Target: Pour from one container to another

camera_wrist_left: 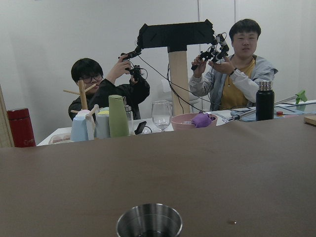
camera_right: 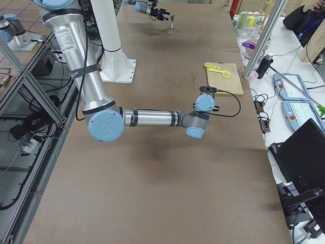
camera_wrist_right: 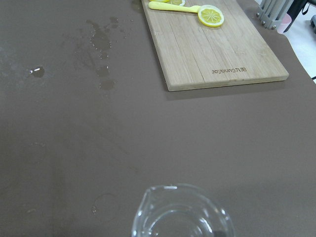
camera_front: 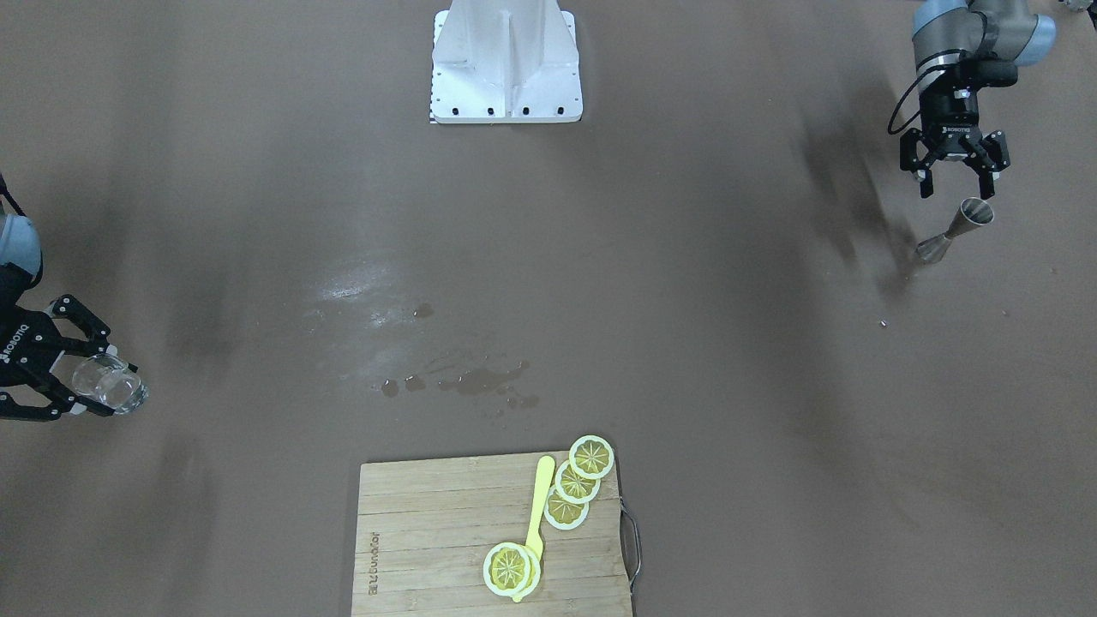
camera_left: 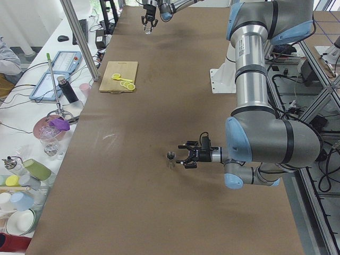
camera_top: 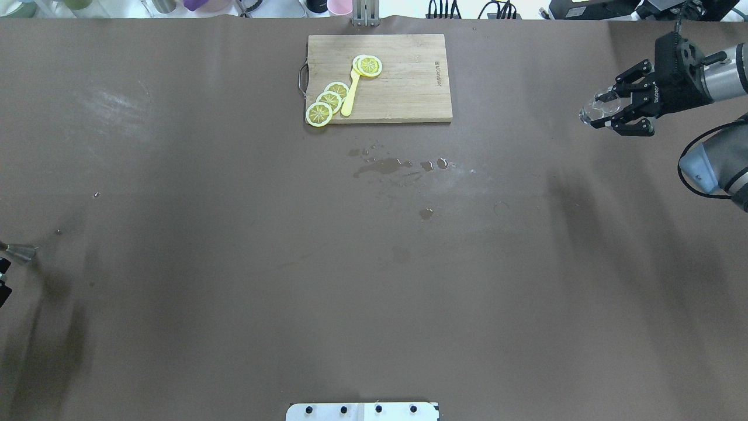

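Exterior front-facing view: a broad brown-covered table (camera_front: pixel 686 343) fills the scene, with the white foot of the robot's stand (camera_front: pixel 506 64) at its far edge. A rectangular pale wooden cutting board (camera_front: pixel 428 531) with a wire handle lies at the operators' edge. It carries a yellow plastic spatula (camera_front: pixel 541 497) and a few round yellow lemon slices (camera_front: pixel 591 457), three overlapping in a row and one more at the spatula's other end. Dark wet splashes (camera_front: pixel 480 381) mark the table just beyond the board.

Out at one end of the table, the black two-finger right gripper (camera_front: pixel 96 381) is clamped around a small clear glass pouring cup (camera_front: pixel 116 387). The wrist view shows its rim with a pinched spout, and the cup looks see-through and nearly colourless.

At the opposite end, the black left gripper (camera_front: pixel 956 190) hangs with its fingers spread, gripping nothing. A little hourglass-shaped stainless-steel jigger (camera_front: pixel 956 227) stands on the table just beside it, not touching. Its shiny round mouth faces up, and its inside shows dark in the left wrist view.
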Controlling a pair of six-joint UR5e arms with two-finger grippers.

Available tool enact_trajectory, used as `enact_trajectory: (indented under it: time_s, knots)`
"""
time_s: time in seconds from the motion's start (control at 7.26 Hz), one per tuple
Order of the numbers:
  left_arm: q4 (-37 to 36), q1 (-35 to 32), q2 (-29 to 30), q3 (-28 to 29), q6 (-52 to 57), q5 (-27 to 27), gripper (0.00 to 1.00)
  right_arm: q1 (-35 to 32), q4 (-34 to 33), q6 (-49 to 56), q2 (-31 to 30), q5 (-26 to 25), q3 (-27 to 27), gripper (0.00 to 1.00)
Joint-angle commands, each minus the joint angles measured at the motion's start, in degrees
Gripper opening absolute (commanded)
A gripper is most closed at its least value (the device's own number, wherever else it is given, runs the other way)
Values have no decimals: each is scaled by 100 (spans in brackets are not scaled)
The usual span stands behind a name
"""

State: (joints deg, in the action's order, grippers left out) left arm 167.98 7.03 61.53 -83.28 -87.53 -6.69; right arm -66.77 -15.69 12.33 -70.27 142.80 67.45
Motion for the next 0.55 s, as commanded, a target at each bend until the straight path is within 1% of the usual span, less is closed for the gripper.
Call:
enact_trajectory:
  time_s: [0.0,0.28,0.41]
  knots:
    - [-124,0,130,136,-44,-60,94,-11,-335,-20,-39,300,371,0]
    - [-203,-9,288,337,-167,-78,94,-72,-364,-81,-75,319,548,0]
    - [-204,-44,333,364,-246,-78,93,-116,-443,-342,-92,328,732,0]
